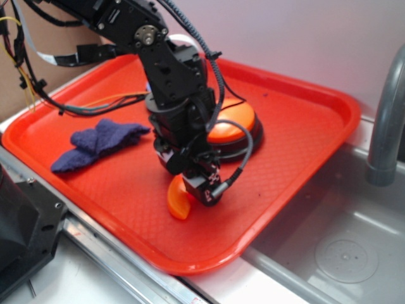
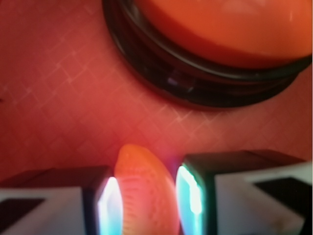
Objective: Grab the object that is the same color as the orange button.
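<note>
- The orange slice toy [image 2: 144, 188] stands between the two fingers [image 2: 110, 205] of the gripper [image 1: 197, 185], low on the red tray [image 1: 304, 126] toward its near edge.
- In the wrist view the slice is a ridged, glossy crescent with its rounded tip pointing toward the orange button [image 2: 234, 29]; each pad sits right against one of its sides, though the picture is too blurred to confirm firm contact.
- In the exterior view the slice [image 1: 178, 199] shows as an orange curve poking out to the left below the gripper, its lower end at or on the tray surface; whether it is lifted cannot be told.
- The gripper is narrowed around the slice, pinching it from both sides, and points steeply downward.
- The orange button [image 1: 233, 121], with a domed top and a black base, sits just behind the gripper near the tray's middle, partly hidden by the arm [image 1: 171, 69].
- A purple-blue knitted cloth [image 1: 95, 144] lies crumpled on the left part of the tray, well apart from the slice.
- The tray rests on a metal counter [image 1: 126, 278], overhanging a sink basin [image 1: 335, 247] on the right.
- A grey faucet pipe [image 1: 386, 120] rises at the right edge.
</note>
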Available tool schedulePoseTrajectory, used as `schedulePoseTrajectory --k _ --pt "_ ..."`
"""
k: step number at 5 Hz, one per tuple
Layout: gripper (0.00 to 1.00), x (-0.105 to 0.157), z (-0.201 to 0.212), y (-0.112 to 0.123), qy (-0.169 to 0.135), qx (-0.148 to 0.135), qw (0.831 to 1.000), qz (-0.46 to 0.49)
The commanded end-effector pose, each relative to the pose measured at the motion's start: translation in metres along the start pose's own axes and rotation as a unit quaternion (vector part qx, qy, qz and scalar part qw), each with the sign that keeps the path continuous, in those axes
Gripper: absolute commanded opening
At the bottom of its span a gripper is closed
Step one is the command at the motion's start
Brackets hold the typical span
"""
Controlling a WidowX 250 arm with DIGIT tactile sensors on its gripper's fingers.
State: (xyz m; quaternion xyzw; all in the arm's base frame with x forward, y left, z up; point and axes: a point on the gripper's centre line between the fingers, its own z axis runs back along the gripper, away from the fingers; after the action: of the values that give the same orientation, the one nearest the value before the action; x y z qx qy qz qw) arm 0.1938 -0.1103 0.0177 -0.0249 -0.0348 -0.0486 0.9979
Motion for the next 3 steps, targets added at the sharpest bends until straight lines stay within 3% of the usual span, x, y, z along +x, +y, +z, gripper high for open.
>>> schedulePoseTrajectory --k 1,3 --pt "0.0 0.003 0.015 0.002 0.015 -0.013 1.0 0.008" --pt "0.0 0.017 0.066 0.025 -0.002 0.004 1.0 0.026"
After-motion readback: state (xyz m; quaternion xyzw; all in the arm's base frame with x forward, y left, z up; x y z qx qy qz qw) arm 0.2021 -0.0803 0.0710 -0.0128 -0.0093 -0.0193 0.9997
